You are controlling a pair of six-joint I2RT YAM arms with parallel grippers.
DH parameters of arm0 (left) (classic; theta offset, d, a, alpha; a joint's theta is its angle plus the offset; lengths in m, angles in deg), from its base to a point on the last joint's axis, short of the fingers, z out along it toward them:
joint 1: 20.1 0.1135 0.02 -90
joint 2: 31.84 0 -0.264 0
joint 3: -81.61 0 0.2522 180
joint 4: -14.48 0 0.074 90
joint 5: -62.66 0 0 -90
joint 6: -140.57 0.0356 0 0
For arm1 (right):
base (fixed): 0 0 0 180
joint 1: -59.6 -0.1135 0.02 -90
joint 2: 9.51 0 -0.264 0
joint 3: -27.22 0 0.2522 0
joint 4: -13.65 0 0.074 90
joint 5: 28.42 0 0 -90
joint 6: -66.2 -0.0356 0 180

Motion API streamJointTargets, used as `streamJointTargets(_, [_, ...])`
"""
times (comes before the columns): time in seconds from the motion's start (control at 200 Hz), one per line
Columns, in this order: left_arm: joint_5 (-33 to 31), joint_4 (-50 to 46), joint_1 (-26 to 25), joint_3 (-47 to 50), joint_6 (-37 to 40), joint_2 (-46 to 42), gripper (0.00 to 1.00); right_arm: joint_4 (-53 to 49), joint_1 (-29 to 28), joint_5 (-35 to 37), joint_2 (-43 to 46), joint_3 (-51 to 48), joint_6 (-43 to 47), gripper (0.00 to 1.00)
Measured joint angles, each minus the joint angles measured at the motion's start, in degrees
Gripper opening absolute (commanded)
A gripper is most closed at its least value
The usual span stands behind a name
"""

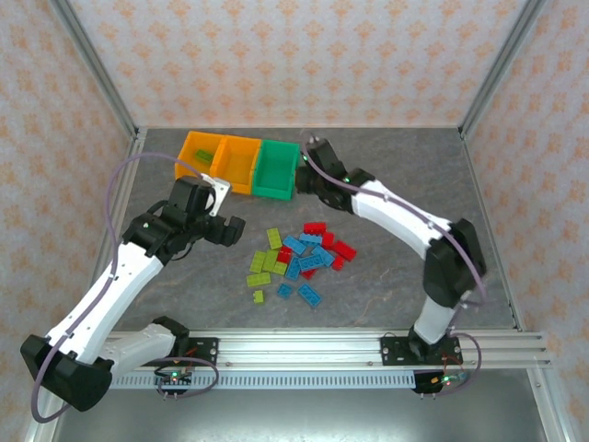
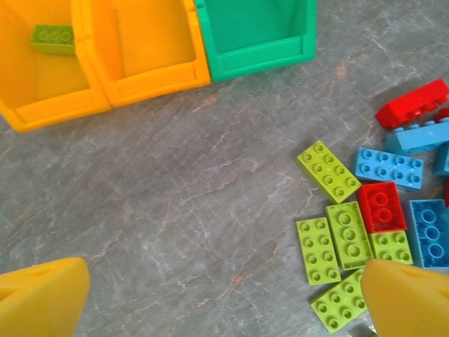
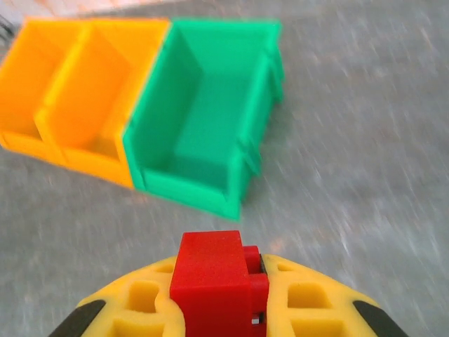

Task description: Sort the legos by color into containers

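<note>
My right gripper (image 3: 221, 298) is shut on a red lego (image 3: 210, 277), held above the table just short of the green container (image 3: 186, 186); from above, this gripper (image 1: 306, 178) is by that container's (image 1: 276, 189) right front corner. My left gripper (image 2: 224, 302) is open over bare table, left of the loose legos (image 1: 299, 258), with nothing between its fingers. From above it (image 1: 230, 210) hangs in front of the two orange containers (image 1: 224, 177). One lime lego (image 2: 52, 36) lies in the left orange container (image 2: 49, 116). The middle orange one (image 2: 151, 81) and the green one (image 2: 259, 56) look empty.
Lime (image 2: 328, 170), red (image 2: 382, 207) and light blue (image 2: 388, 167) bricks lie scattered mid-table, right of my left gripper. The three bins stand in a row near the back wall. A metal rail (image 1: 304, 348) runs along the near edge.
</note>
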Motion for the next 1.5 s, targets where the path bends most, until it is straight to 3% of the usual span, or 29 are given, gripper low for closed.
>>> streamJointTargets(0.205, [-2.6,1.0,0.4,0.4,0.0,-2.9,1.00,-2.9,0.3,0.7,-23.1,23.0,5.0,0.19])
streamJointTargets(0.35, [-3.5,1.6,0.7,0.9,0.0,-3.1,1.00,-8.8,0.3,1.9,-35.4,37.3,7.8,0.38])
streamJointTargets(0.46, [-3.5,1.7,0.8,1.5,0.0,-3.4,1.00,-12.1,0.2,2.6,-38.4,43.4,8.6,0.49])
streamJointTargets(0.666, [-3.5,1.9,0.8,1.6,0.0,-3.3,1.00,-14.9,0.3,2.4,-36.9,44.5,8.7,0.46])
streamJointTargets(0.791, [-3.4,1.6,0.7,1.2,-2.2,-2.3,1.00,-15.4,0.3,1.4,-29.1,35.7,8.2,0.47])
streamJointTargets(0.926, [-1.1,1.7,-0.3,-1.0,-9.7,0.2,0.96,-13.9,0.3,0.8,-11.1,17.0,7.4,0.50])
streamJointTargets(1.026, [1.3,3.1,-4.0,-1.7,-17.6,2.9,0.94,-12.1,1.2,1.4,4.6,3.3,5.8,0.55])
streamJointTargets(1.171, [1.4,5.0,-13.2,-4.7,-29.6,12.7,0.94,-11.8,5.7,5.5,22.6,-12.3,1.9,0.68])
streamJointTargets(1.376, [-0.9,5.6,-24.0,-9.4,-46.0,29.0,1.00,-15.7,14.5,10.5,33.0,-27.4,-3.7,0.77])
streamJointTargets(1.501, [-0.3,7.7,-27.2,-9.5,-53.0,36.1,1.00,-17.5,15.7,10.5,36.9,-31.4,-5.6,0.82])
